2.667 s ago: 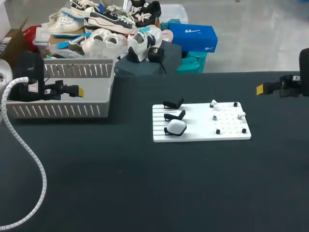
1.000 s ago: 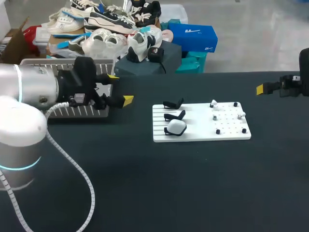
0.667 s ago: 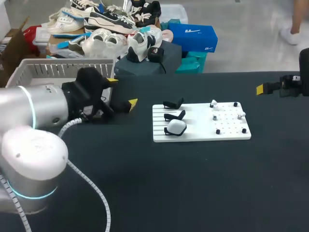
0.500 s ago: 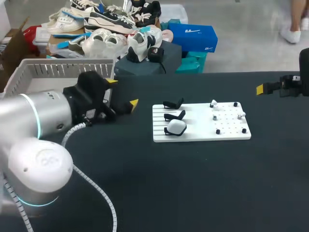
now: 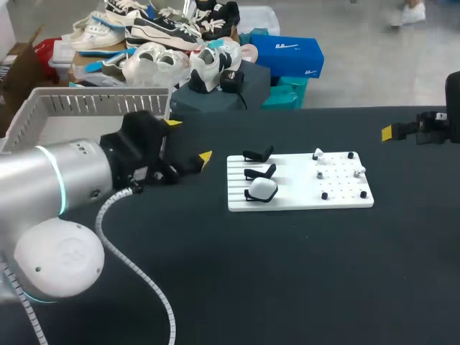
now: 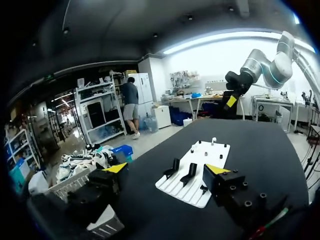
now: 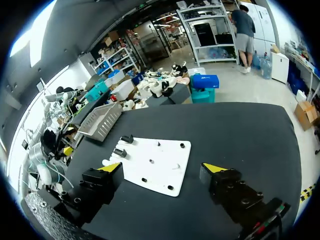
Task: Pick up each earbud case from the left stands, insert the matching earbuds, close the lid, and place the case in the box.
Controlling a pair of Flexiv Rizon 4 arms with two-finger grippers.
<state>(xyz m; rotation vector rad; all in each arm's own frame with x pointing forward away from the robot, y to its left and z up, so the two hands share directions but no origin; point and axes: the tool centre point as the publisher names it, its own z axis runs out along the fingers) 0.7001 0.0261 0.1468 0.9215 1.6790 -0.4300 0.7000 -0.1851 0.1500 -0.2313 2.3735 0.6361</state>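
Observation:
A white earbud case (image 5: 262,189) sits on the nearest of three black stands at the left end of the white board (image 5: 338,198); the other two stands (image 5: 257,155) are bare. Small white earbuds (image 5: 318,154) rest on pegs at the board's right half. My left gripper (image 5: 189,139) hovers open and empty just left of the board, which lies ahead of it (image 6: 166,169) in the left wrist view, stands (image 6: 190,172) included. My right gripper (image 5: 392,132) is open at the table's far right edge, well away from the board (image 7: 155,165) ahead of it (image 7: 163,168).
A white slatted basket (image 5: 86,104) stands at the table's back left, behind my left arm (image 5: 65,187). Its cable (image 5: 136,273) loops over the near left of the table. The basket (image 7: 100,120) also shows beyond the board in the right wrist view.
My left arm has swung right from over the basket to just left of the board, still open. The right arm has not moved.

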